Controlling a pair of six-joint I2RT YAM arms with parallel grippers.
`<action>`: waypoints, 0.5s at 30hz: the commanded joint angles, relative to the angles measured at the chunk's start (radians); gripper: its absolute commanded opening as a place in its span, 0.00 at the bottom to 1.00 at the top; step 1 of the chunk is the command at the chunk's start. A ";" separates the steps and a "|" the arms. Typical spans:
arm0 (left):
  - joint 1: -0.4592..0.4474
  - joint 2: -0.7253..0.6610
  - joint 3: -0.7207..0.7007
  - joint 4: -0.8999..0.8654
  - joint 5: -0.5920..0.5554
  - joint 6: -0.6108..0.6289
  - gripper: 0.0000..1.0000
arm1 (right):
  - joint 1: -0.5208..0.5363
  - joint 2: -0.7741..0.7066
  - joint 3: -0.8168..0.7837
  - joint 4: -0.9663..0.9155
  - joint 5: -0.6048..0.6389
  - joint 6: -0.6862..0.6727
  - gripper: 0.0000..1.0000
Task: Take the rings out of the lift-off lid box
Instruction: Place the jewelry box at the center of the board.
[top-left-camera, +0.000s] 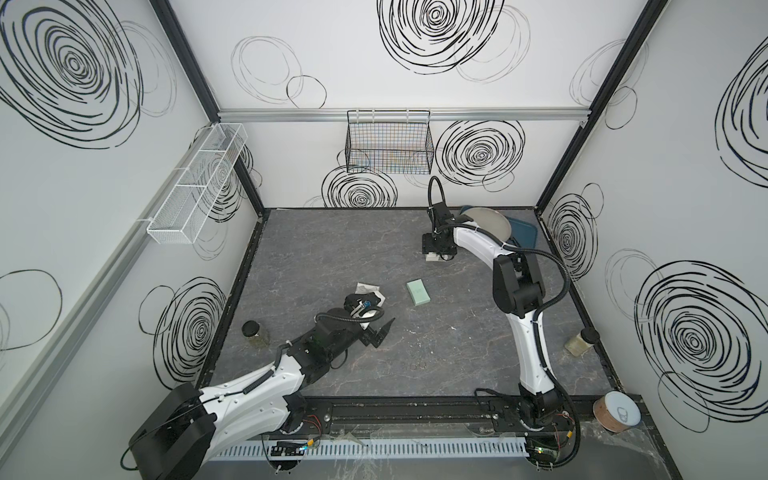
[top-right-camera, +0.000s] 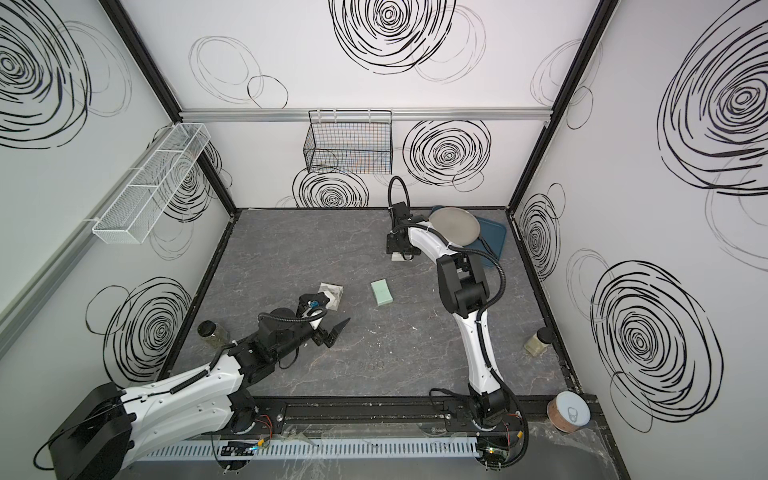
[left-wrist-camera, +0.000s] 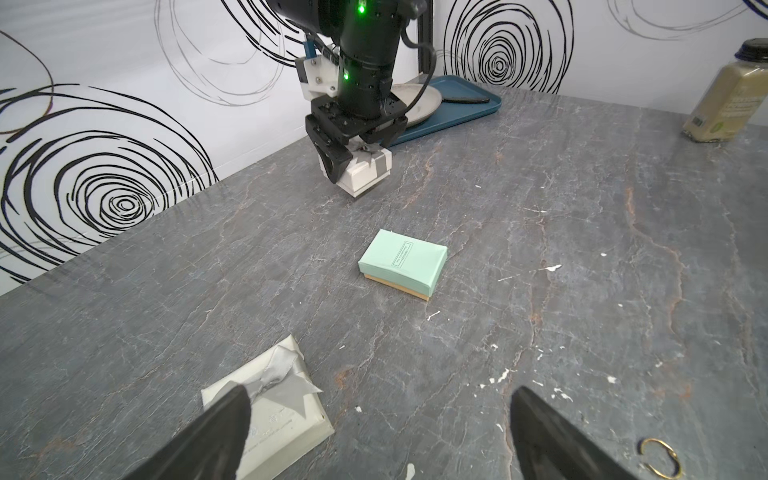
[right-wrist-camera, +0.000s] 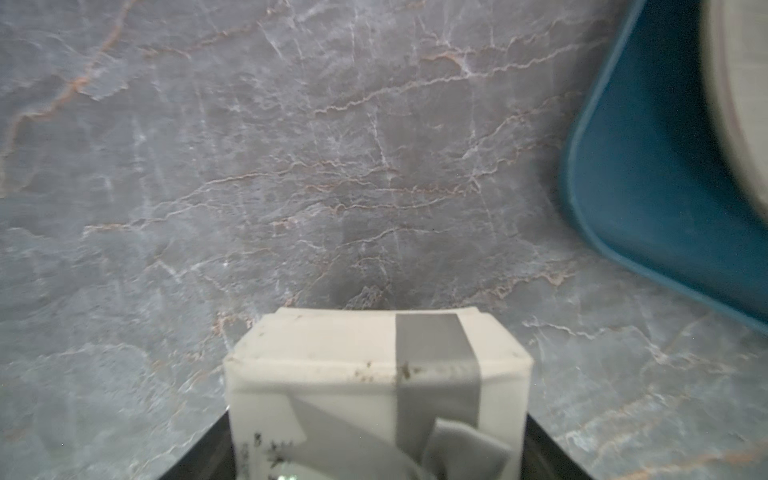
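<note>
Your right jaws (left-wrist-camera: 355, 160) clamp the white ribboned box (left-wrist-camera: 368, 170) far out by the blue tray (left-wrist-camera: 465, 108), arm outstretched; your left jaws (left-wrist-camera: 380, 395) gape empty, low over the bench (left-wrist-camera: 540, 249) near a ring (left-wrist-camera: 660, 458).

Mint-green box (left-wrist-camera: 402, 264), cream box (right-wrist-camera: 374, 374) with grey ribbon (right-wrist-camera: 436, 353), blue tray (right-wrist-camera: 644, 166), grey veined tabletop (left-wrist-camera: 540, 249), black-swirled white walls (top-left-camera: 374, 62).

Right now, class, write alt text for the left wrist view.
The right gripper clasps a small white ribboned box toward the back of the table. A mint box lies mid-table; a flat bowed box sits by the open left gripper.
</note>
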 joint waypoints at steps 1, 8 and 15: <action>0.009 0.003 -0.012 0.088 0.017 0.006 1.00 | 0.002 0.028 0.060 -0.089 0.018 0.049 0.75; 0.014 0.008 -0.014 0.097 0.023 0.005 1.00 | 0.005 0.069 0.096 -0.110 0.033 0.074 0.77; 0.020 0.008 -0.009 0.091 0.027 0.006 1.00 | 0.003 0.037 0.103 -0.127 0.058 0.058 0.96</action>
